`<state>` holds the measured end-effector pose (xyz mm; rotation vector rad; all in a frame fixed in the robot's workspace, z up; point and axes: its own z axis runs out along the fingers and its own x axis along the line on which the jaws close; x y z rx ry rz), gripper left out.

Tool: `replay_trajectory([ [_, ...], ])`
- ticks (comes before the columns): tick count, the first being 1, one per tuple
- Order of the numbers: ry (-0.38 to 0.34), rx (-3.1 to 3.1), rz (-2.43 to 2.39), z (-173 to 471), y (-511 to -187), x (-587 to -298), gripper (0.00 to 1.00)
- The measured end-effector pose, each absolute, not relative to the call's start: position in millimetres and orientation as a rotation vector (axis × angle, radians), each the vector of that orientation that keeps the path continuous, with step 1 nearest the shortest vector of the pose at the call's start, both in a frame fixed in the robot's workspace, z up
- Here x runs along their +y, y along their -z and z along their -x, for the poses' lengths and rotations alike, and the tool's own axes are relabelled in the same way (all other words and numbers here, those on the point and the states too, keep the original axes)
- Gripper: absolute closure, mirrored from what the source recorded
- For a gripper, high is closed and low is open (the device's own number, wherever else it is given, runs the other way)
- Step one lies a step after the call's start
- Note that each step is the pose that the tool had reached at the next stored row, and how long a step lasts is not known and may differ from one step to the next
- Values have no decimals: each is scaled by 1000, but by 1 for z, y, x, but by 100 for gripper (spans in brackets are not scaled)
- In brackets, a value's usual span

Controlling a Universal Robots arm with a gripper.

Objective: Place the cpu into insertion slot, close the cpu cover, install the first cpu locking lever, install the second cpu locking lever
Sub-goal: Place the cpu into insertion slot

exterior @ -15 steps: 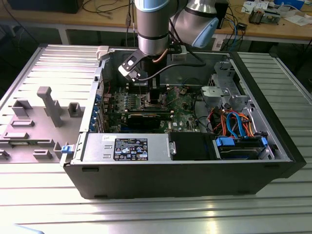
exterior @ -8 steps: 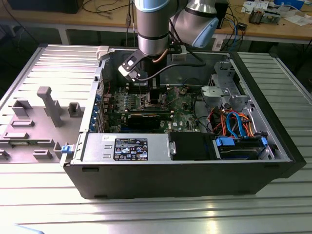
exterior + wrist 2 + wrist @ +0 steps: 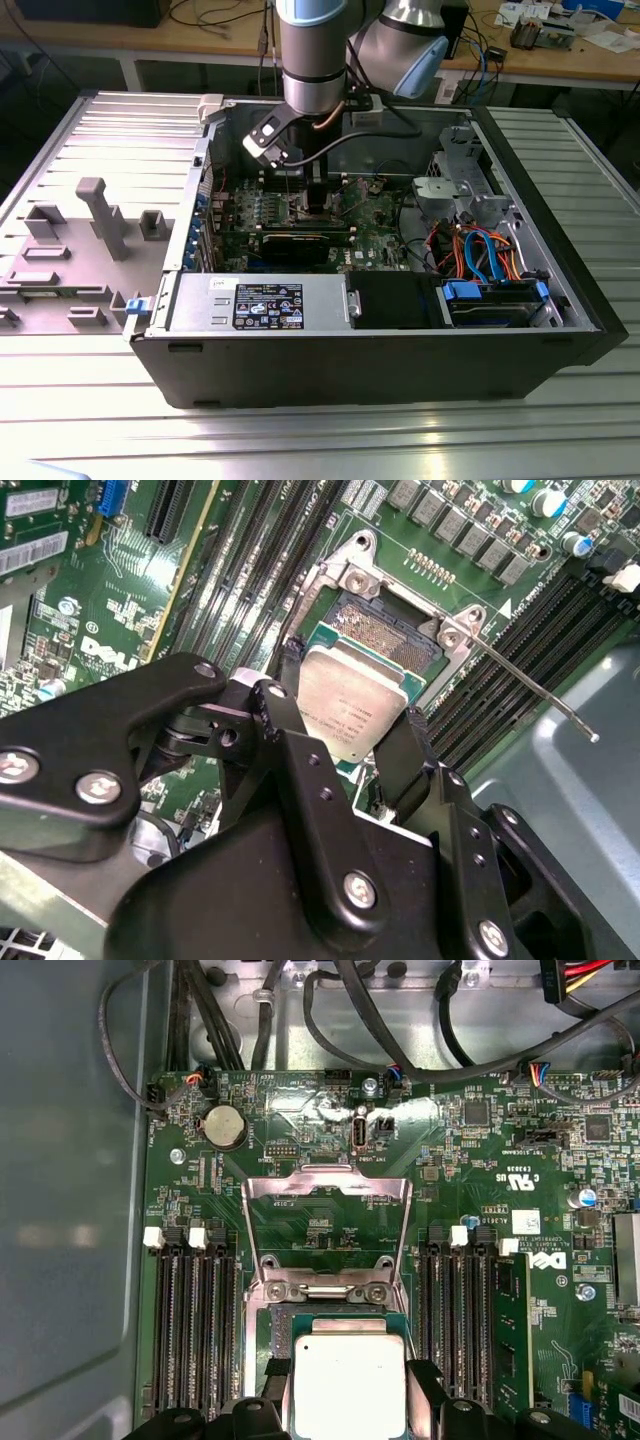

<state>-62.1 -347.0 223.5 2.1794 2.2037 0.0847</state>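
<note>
Gripper [image 3: 345, 742] jaws clamped on cpu [image 3: 352, 695], partly over insertion slot [image 3: 385, 640]; cpu cover [image 3: 328, 1182] swung open. Likely risk: tilted or offset release could bend socket pins.

Light: bright, overhead; ribbed silver metal table [image 3: 300, 440] gleams pale in the exterior view.
Glare: silvery-grey square metal-topped cpu [image 3: 348, 1385] nearly white in the first wrist view; white hotspot on green circuit board [image 3: 300, 1135].
Shadow: open black computer case [image 3: 350, 368] dim inside.

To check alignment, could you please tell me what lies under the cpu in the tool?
The insertion slot: part of its pin field shows beyond the cpu; the rest is hidden by it.
</note>
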Motion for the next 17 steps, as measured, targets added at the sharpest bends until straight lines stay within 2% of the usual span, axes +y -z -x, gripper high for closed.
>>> replay_trajectory([
  [17,-84,2209,-2173,64,-212,-341,45],
])
